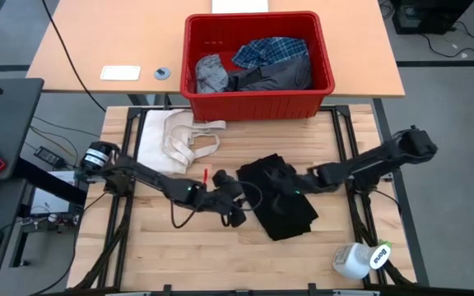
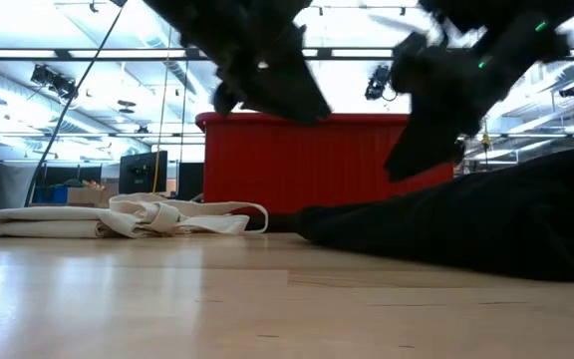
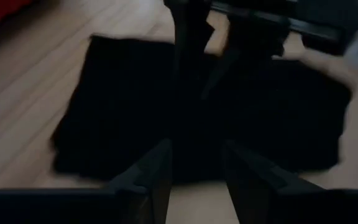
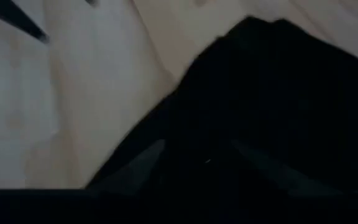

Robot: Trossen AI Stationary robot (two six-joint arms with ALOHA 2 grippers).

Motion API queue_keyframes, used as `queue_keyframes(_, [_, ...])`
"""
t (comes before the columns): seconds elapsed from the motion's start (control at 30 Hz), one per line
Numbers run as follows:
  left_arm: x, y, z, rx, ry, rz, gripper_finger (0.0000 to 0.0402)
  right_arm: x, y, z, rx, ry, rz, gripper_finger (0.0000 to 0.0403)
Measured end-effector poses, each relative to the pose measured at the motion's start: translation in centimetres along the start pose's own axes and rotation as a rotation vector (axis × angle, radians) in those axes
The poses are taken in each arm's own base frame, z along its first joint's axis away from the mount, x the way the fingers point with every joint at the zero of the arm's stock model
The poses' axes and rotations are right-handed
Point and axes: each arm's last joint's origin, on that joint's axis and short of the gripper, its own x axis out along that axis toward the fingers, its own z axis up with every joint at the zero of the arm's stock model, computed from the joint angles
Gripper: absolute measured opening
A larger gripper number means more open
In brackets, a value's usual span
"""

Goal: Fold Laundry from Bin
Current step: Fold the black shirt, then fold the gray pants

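Behind the black garment, bin base hidden, arms blurred

Black garment: folded into a rough rectangle, lying flat mid-tabletop, skewed to the table's edges. Red bin: upright at the tabletop's far edge, holding a plaid shirt, light grey garment and dark grey garment, all crumpled.

Two dark jointed arms, green indicator lights, black cabling.
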Motion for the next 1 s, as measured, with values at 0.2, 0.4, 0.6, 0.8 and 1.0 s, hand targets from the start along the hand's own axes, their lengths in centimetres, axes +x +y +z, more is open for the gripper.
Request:
queue_keyframes(0.2, [-1.2,-0.7,-0.9,-0.011,0.048,0.003,0.0141,2.8,-2.0,-1.2,-0.019,0.146,-0.095,0.0163])
queue_keyframes(0.4, [-2.1,-1.9,-1.6,-0.051,0.063,-0.031,0.0141,2.4,-4.7,-1.9,-0.002,0.239,-0.359,0.0145])
queue_keyframes(0.6, [-2.3,-2.0,-1.2,-0.121,0.039,-0.05,0.0141,1.6,-6.8,-0.8,-0.04,0.264,-0.394,0.0139])
queue_keyframes(0.8, [-1.9,-1.8,0.6,-0.085,-0.086,-0.085,0.0141,-0.8,-6.4,1.5,0.038,0.177,-0.302,0.0138])
queue_keyframes(1.0, [-1.4,-0.3,1.8,-0.247,-0.103,-0.069,0.0141,-8.1,-4.9,8.1,0.059,-0.183,-0.174,0.0138])
